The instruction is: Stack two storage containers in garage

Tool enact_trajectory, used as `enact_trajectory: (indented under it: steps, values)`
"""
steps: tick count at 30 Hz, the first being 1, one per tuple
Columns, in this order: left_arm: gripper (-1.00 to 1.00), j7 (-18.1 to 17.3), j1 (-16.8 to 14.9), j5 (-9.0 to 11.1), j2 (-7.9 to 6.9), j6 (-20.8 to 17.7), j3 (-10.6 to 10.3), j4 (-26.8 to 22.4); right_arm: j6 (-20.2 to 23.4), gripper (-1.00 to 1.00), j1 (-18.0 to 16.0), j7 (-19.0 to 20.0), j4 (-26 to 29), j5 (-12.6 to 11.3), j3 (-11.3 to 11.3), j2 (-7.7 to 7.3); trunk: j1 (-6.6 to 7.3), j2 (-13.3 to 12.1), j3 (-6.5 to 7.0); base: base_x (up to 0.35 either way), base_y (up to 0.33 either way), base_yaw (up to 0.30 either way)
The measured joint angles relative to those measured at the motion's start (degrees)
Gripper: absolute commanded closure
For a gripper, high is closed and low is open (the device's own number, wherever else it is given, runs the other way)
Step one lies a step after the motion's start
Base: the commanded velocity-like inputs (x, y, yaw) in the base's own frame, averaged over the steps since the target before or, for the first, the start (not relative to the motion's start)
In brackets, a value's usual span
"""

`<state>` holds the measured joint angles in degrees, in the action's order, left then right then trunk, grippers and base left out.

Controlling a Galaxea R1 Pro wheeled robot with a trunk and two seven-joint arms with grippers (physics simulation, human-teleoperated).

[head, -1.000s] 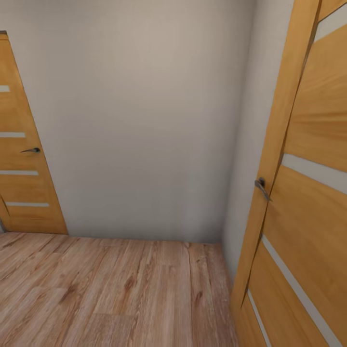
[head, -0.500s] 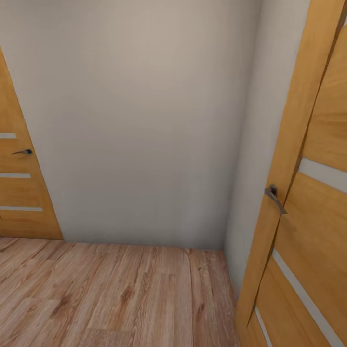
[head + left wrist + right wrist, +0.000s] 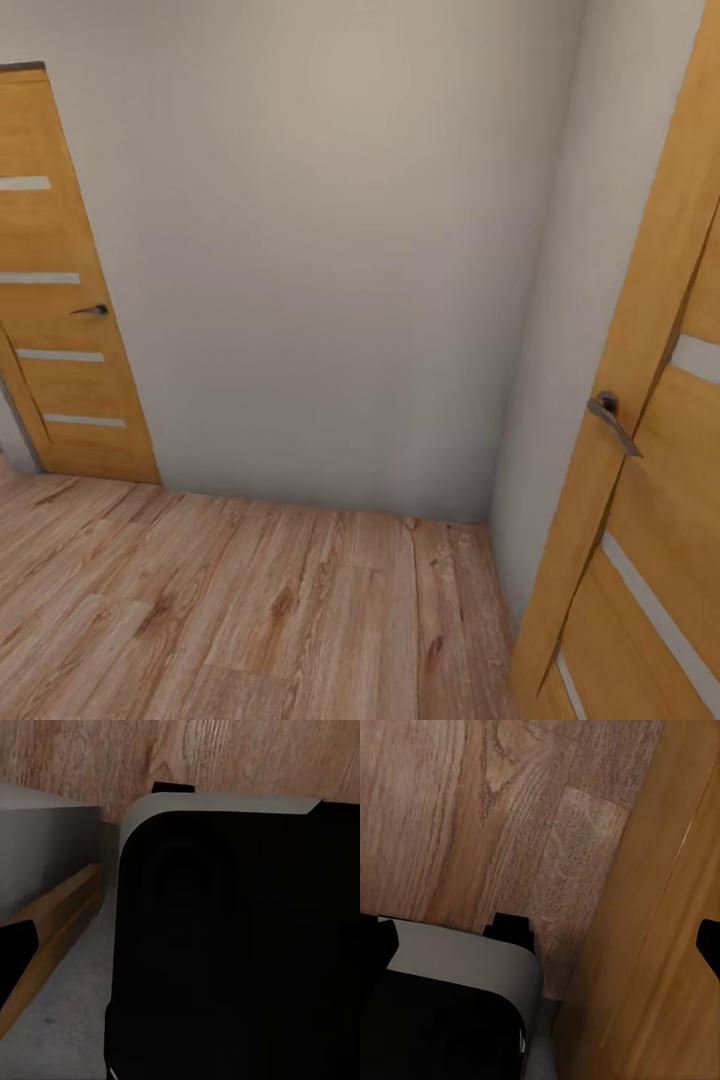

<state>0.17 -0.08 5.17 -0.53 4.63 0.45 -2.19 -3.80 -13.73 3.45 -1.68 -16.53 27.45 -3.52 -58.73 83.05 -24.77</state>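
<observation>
The storage containers are out of view. I face a hallway corner with light wood plank flooring (image 3: pixel 250 600) and a beige wall (image 3: pixel 330 250). In the right wrist view my right gripper (image 3: pixel 541 941) is open over the planks, its dark fingertips (image 3: pixel 375 941) at the picture's two sides with nothing between them. In the left wrist view one dark fingertip (image 3: pixel 16 941) of my left gripper (image 3: pixel 180 945) sits far out at the edge, so the gripper is open and holds nothing. My black, grey-rimmed base (image 3: pixel 232 945) lies under it.
A shut wooden door (image 3: pixel 60 300) with pale stripes stands at the left of the far wall. Another wooden door (image 3: pixel 650 480) with a metal handle (image 3: pixel 612 420) stands close on my right, beside my base (image 3: pixel 442 1020). The wall corner blocks the way ahead.
The whole head view has shifted, so the camera moved. The right door now sits further toward the right edge, and more of the left door shows.
</observation>
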Motion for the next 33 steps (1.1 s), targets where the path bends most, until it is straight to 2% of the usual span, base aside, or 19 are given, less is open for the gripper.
enact_trajectory:
  steps: [6,24,28,33]
  values:
    - [-1.00,0.00,0.00,0.00,0.00,0.00,0.00,0.00,0.01,-1.00,0.00,0.00,-0.01,0.00,0.00,0.00,0.03,0.00,-0.01,0.140,0.000,0.024]
    - [-1.00,-0.02,0.00,0.00,0.00,0.00,0.00,0.00,0.19,-1.00,0.00,-0.01,0.01,0.05,0.08,0.09,0.03,0.00,-0.01,0.314,0.000,0.004]
    - [-1.00,-0.01,0.00,0.00,0.00,0.00,0.00,0.00,0.00,-1.00,0.00,-0.07,0.01,0.01,0.04,0.04,0.03,0.00,-0.01,0.268,0.000,0.169]
    - [-1.00,0.00,0.00,0.00,0.00,0.00,0.00,0.00,-0.07,-1.00,0.00,-0.09,0.01,0.00,0.05,0.06,0.00,0.00,-0.01,0.051,0.000,0.258]
